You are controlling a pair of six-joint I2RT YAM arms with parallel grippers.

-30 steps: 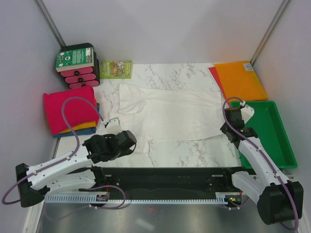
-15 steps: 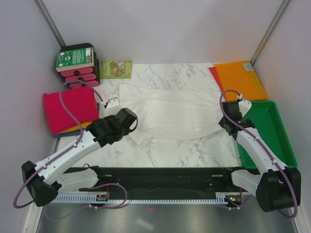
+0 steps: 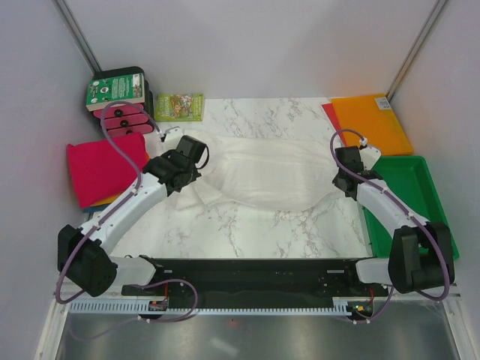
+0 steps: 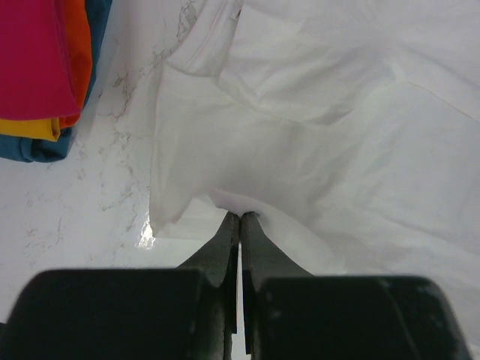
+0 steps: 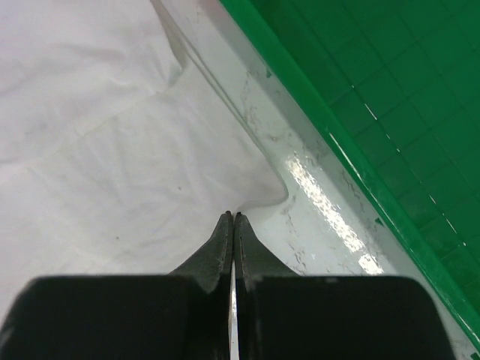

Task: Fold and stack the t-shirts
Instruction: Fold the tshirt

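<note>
The white t-shirt (image 3: 262,176) is laid out wrinkly across the middle of the marble bench (image 3: 255,232), and it's being held at both ends. On its left side a bit of cloth is pinched in the left gripper (image 4: 241,221), which is clamped fully together, with the fabric tented up at the tips. On the right side the edge is nipped the same way by the right gripper (image 5: 233,219), also squeezed tight, just beside the rim of the green tray (image 3: 420,217). The folded pile is parked at the bench's left edge: the magenta-pink shirt (image 3: 101,169) is on top, with the orange shirt (image 4: 81,60) and blue shirt (image 4: 45,146) peeking out underneath. A strip of bare marble can be seen between the pile and the white one
</note>
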